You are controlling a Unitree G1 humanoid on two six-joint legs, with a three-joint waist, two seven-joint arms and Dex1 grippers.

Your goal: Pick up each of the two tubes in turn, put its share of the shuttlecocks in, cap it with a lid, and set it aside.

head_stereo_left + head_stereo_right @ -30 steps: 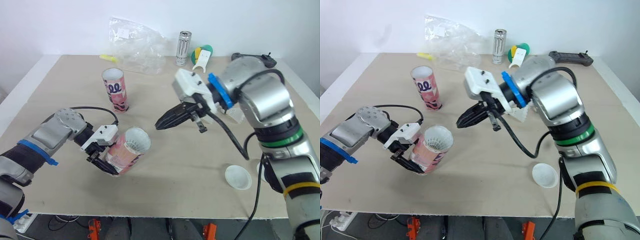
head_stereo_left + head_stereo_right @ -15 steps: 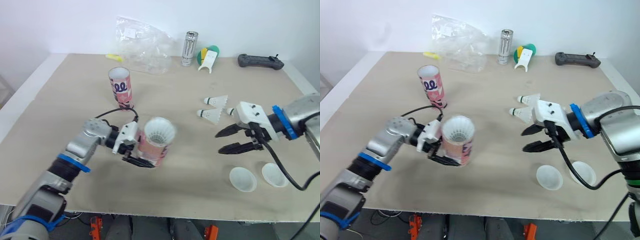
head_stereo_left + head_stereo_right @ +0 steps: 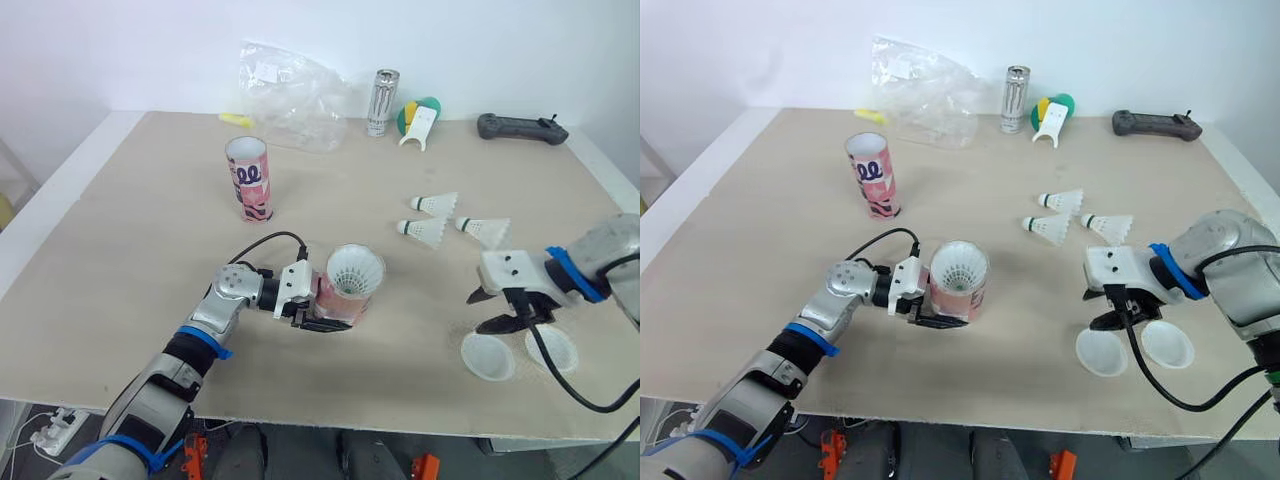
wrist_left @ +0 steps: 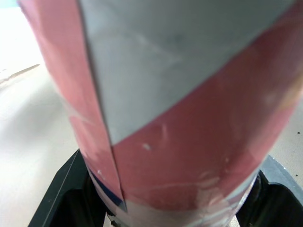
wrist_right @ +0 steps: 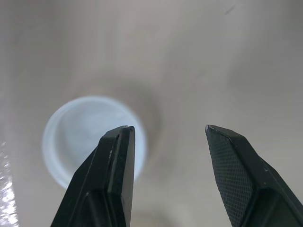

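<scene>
Your left gripper point(image 3: 318, 306) clamped a tube point(image 3: 347, 292), right gripper point(image 5: 166, 130) gaped above a lid point(image 5: 75, 127), two tubes point(image 3: 249, 178), two lids point(image 3: 551, 349), three loose shuttlecocks point(image 3: 435, 203).

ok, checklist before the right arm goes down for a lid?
1. Grasp: left gripper shut on the held tube: ok.
2. Load: shuttlecock sits inside the held tube's mouth: ok.
3. Opening: right gripper fingers open: ok.
4. Alignment: lid centred between those fingers: not ok, it lies off to one side, partly behind one finger.
5. Spacing: other lid apart from it: ok.
6. Clearance: standing tube upright, out of the way: ok.
</scene>
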